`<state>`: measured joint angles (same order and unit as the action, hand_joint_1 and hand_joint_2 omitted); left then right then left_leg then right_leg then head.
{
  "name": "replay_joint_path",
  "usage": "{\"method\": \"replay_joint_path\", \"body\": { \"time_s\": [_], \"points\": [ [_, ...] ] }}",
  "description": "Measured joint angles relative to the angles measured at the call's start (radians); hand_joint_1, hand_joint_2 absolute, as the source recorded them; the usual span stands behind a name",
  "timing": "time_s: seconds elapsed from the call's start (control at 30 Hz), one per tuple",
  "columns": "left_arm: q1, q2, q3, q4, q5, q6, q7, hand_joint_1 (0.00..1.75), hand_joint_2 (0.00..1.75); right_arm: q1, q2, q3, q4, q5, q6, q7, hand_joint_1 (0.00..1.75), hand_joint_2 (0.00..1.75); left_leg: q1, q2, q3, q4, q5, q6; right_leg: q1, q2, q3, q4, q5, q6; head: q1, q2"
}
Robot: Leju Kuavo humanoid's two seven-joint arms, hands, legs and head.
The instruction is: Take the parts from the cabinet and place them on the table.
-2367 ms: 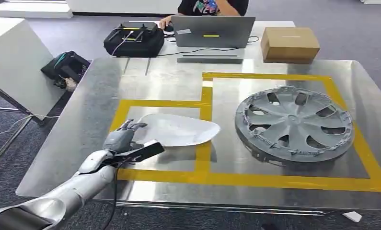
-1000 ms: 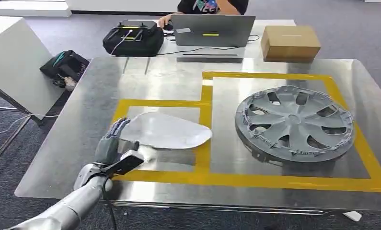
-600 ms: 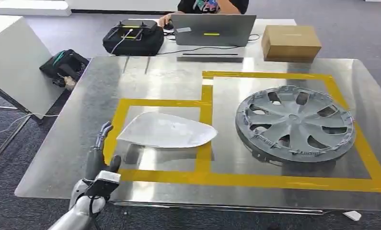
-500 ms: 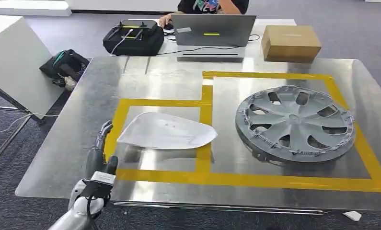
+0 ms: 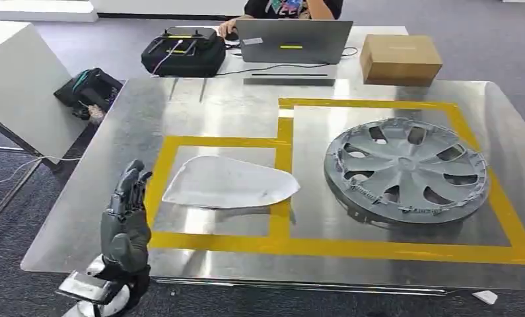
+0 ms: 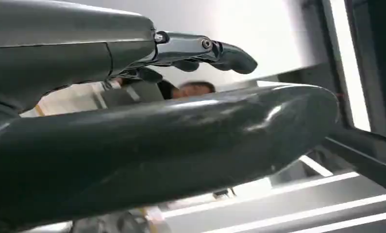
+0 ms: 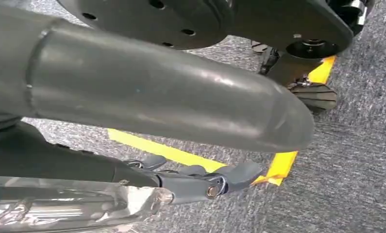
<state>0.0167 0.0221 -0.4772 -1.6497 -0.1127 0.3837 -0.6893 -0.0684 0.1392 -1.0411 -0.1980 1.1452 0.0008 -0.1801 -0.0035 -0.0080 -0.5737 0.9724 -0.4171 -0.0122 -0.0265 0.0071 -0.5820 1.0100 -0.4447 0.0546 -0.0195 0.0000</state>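
Observation:
A pale flat shell-shaped part (image 5: 226, 182) lies on the steel table (image 5: 114, 165), inside the left yellow-taped box. A grey wheel cover (image 5: 406, 171) lies in the right taped box. My left hand (image 5: 126, 218) is raised at the table's near left edge, fingers straight and apart, holding nothing, a short way left of the pale part. In the left wrist view its thumb (image 6: 147, 145) and fingers (image 6: 200, 47) are spread with nothing between them. My right hand (image 7: 147, 102) hangs over the carpet, thumb and fingers (image 7: 205, 182) apart, holding nothing.
Behind the table stand a laptop (image 5: 294, 41), a black case (image 5: 183, 53) and a cardboard box (image 5: 399, 59), with a person seated behind the laptop. A white panel (image 5: 22, 86) and a dark bag (image 5: 91, 91) are at the left. Yellow tape (image 7: 283, 162) marks the carpet.
My left hand let go of the pale part, drew back toward the table's near left edge and rose with fingers pointing up. The part now lies flat on the table.

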Motion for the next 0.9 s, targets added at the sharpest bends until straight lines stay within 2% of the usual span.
{"method": "replay_joint_path", "body": {
  "time_s": [0.07, 0.17, 0.23, 0.3, 0.33, 0.4, 0.47, 0.53, 0.57, 0.6, 0.63, 0.7, 0.73, 0.77, 0.8, 0.87, 0.9],
  "points": [
    [0.012, 0.008, -0.005, -0.060, 0.050, -0.107, 0.000, 0.00, 0.00, 0.000, 0.000, -0.006, 0.000, -0.006, 0.000, -0.002, 0.00, 0.00, 0.000, 0.000, 0.000, 0.000, 0.000, 0.000, 0.000, 0.000, 0.000, 0.000, 0.000, 0.000, 0.000, 0.000],
    [0.036, 0.009, 0.014, -0.149, 0.144, -0.343, 0.000, 0.00, 0.00, -0.001, 0.000, -0.017, 0.000, -0.015, 0.001, -0.004, 0.00, 0.00, 0.000, 0.000, 0.000, 0.000, 0.000, 0.000, 0.000, 0.000, 0.000, 0.000, 0.000, 0.000, 0.000, 0.000],
    [0.049, 0.003, 0.046, -0.202, 0.166, -0.478, 0.000, 0.00, 0.00, -0.002, 0.000, -0.024, 0.000, -0.024, 0.002, -0.011, 0.00, 0.00, 0.000, 0.000, 0.000, 0.000, 0.000, 0.000, 0.000, 0.000, 0.000, 0.000, 0.000, 0.000, 0.000, 0.000],
    [0.059, -0.010, 0.092, -0.252, 0.167, -0.566, 0.000, 0.00, 0.00, -0.004, 0.000, -0.029, 0.000, -0.032, 0.002, -0.015, 0.00, 0.00, 0.000, 0.000, 0.000, 0.000, 0.000, 0.000, 0.000, 0.000, 0.000, 0.000, 0.000, 0.000, 0.000, 0.000],
    [0.063, -0.016, 0.118, -0.271, 0.170, -0.586, 0.000, 0.00, 0.00, -0.005, 0.000, -0.033, 0.000, -0.034, 0.000, -0.016, 0.00, 0.00, 0.000, 0.000, 0.000, 0.000, 0.000, 0.000, 0.000, 0.000, 0.000, 0.000, 0.000, 0.000, 0.000, 0.000],
    [0.071, -0.026, 0.155, -0.300, 0.178, -0.619, 0.000, 0.00, 0.00, -0.005, 0.000, -0.042, 0.000, -0.039, -0.001, -0.018, 0.00, 0.00, -0.003, 0.000, -0.003, 0.007, -0.007, 0.011, -0.005, 0.000, 0.002, -0.004, 0.002, 0.005, -0.001, 0.000],
    [0.077, -0.040, 0.188, -0.324, 0.180, -0.645, 0.000, 0.00, 0.00, -0.005, -0.001, -0.047, 0.000, -0.043, -0.001, -0.022, 0.00, 0.00, -0.004, 0.000, -0.004, 0.008, -0.009, 0.015, -0.005, 0.000, 0.003, -0.005, 0.002, 0.008, 0.000, 0.000],
    [0.080, -0.054, 0.218, -0.343, 0.185, -0.663, 0.000, 0.00, 0.00, -0.006, -0.001, -0.050, 0.000, -0.048, -0.002, -0.023, 0.00, 0.00, -0.006, 0.000, -0.003, 0.007, -0.001, 0.023, -0.006, 0.000, 0.006, -0.013, 0.010, 0.017, -0.001, 0.000],
    [0.080, -0.063, 0.228, -0.354, 0.186, -0.670, 0.000, 0.00, 0.00, -0.007, -0.001, -0.051, -0.001, -0.048, -0.004, -0.023, 0.00, 0.00, 0.003, 0.001, 0.004, -0.013, 0.011, 0.027, -0.001, 0.000, 0.007, -0.014, 0.010, 0.021, 0.000, 0.000],
    [0.081, -0.070, 0.237, -0.361, 0.187, -0.675, 0.000, 0.00, 0.00, -0.006, -0.006, -0.054, -0.002, -0.050, -0.004, -0.022, 0.00, 0.00, 0.007, 0.006, 0.008, -0.020, 0.017, 0.027, -0.002, -0.001, -0.006, 0.001, -0.008, 0.020, 0.001, 0.000],
    [0.082, -0.075, 0.245, -0.366, 0.187, -0.679, 0.000, 0.00, 0.00, -0.006, -0.007, -0.057, -0.002, -0.050, -0.005, -0.019, 0.00, 0.00, 0.010, 0.006, 0.007, -0.021, 0.018, 0.031, 0.000, -0.001, -0.026, 0.056, -0.051, 0.020, 0.004, 0.000],
    [0.092, -0.085, 0.261, -0.372, 0.186, -0.682, 0.000, 0.00, 0.00, -0.006, -0.007, -0.060, -0.002, -0.047, -0.004, -0.009, 0.00, 0.00, 0.010, 0.008, 0.005, -0.021, 0.018, 0.031, -0.002, -0.001, -0.095, 0.224, -0.134, 0.025, 0.008, 0.000],
    [0.096, -0.088, 0.269, -0.375, 0.186, -0.683, 0.000, 0.00, 0.00, -0.004, -0.007, -0.063, -0.002, -0.042, -0.004, -0.006, 0.00, 0.00, 0.010, 0.009, 0.003, -0.020, 0.019, 0.030, -0.001, -0.001, -0.119, 0.283, -0.155, 0.029, 0.008, 0.000],
    [0.102, -0.091, 0.276, -0.378, 0.186, -0.683, 0.000, 0.00, 0.00, -0.003, -0.008, -0.064, -0.002, -0.038, -0.004, 0.001, 0.00, 0.00, 0.011, 0.009, 0.002, -0.019, 0.020, 0.028, -0.002, -0.001, -0.121, 0.296, -0.152, 0.030, 0.008, 0.000],
    [0.110, -0.095, 0.286, -0.383, 0.185, -0.683, 0.000, 0.00, 0.00, -0.001, -0.009, -0.064, -0.002, -0.037, -0.005, 0.010, 0.00, 0.00, 0.013, 0.009, 0.002, -0.018, 0.021, 0.026, -0.003, -0.002, -0.100, 0.265, -0.129, 0.032, 0.008, 0.000],
    [0.123, -0.100, 0.304, -0.397, 0.184, -0.683, 0.000, 0.00, 0.00, 0.000, -0.012, -0.065, -0.003, -0.030, -0.005, 0.027, 0.00, 0.00, 0.022, 0.008, -0.001, -0.009, 0.019, 0.015, -0.006, -0.004, 0.003, 0.083, -0.046, 0.039, 0.008, 0.000],
    [0.127, -0.104, 0.311, -0.403, 0.184, -0.683, 0.000, 0.00, 0.00, -0.001, -0.013, -0.065, -0.003, -0.030, -0.005, 0.029, 0.00, 0.00, 0.021, 0.008, -0.005, 0.003, 0.015, 0.003, -0.010, -0.003, 0.043, 0.004, -0.044, 0.048, 0.010, 0.000]
  ]
}}
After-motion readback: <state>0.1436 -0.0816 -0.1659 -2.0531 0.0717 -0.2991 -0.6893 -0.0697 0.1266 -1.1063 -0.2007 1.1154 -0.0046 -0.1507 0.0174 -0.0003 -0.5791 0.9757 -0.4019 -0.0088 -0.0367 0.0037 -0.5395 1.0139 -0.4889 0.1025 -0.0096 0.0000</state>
